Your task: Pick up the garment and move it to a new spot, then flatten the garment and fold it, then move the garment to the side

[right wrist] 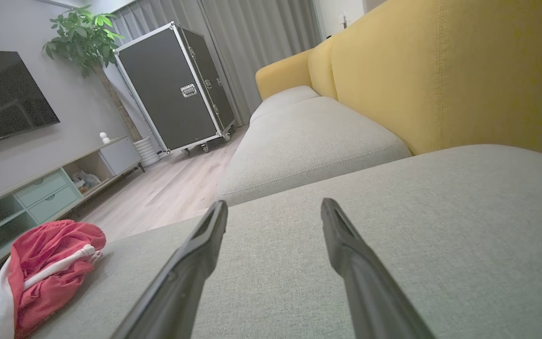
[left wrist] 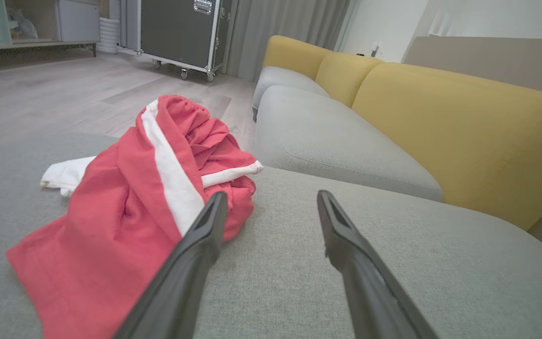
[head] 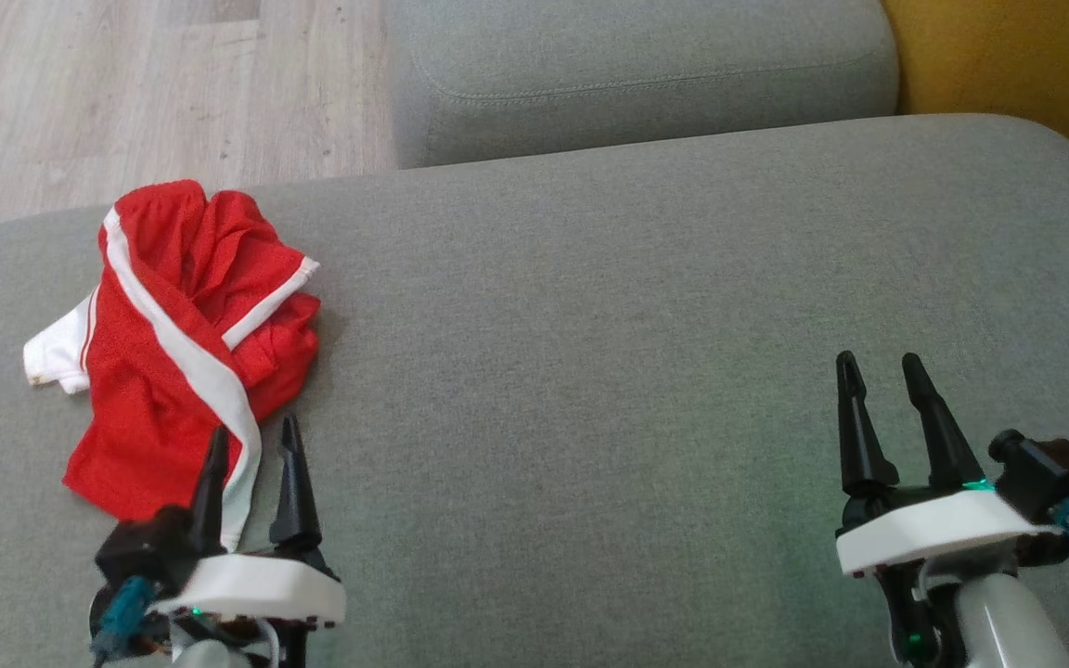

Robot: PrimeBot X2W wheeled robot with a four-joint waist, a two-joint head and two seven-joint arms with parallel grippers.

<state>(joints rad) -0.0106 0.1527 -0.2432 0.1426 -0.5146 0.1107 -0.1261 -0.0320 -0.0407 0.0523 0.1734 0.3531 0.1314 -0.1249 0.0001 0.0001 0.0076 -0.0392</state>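
Note:
The garment (head: 177, 343) is a red piece with white stripes, crumpled in a heap at the left of the grey sofa cushion (head: 590, 371). My left gripper (head: 251, 443) stands open at the heap's near edge, its fingers over the lower hem with nothing between them. In the left wrist view the garment (left wrist: 130, 221) lies just ahead and left of the left gripper (left wrist: 271, 200). My right gripper (head: 880, 364) is open far to the right over bare cushion. In the right wrist view the garment (right wrist: 35, 278) sits at the lower left, well away from the right gripper (right wrist: 274, 207).
A second grey seat cushion (head: 637, 74) lies beyond the first, with a yellow backrest (head: 1008, 65) to the right. Wooden floor (head: 126, 93) runs past the cushion's far left edge. A black wheeled flight case (right wrist: 177, 89) and a TV cabinet (right wrist: 40, 193) stand across the room.

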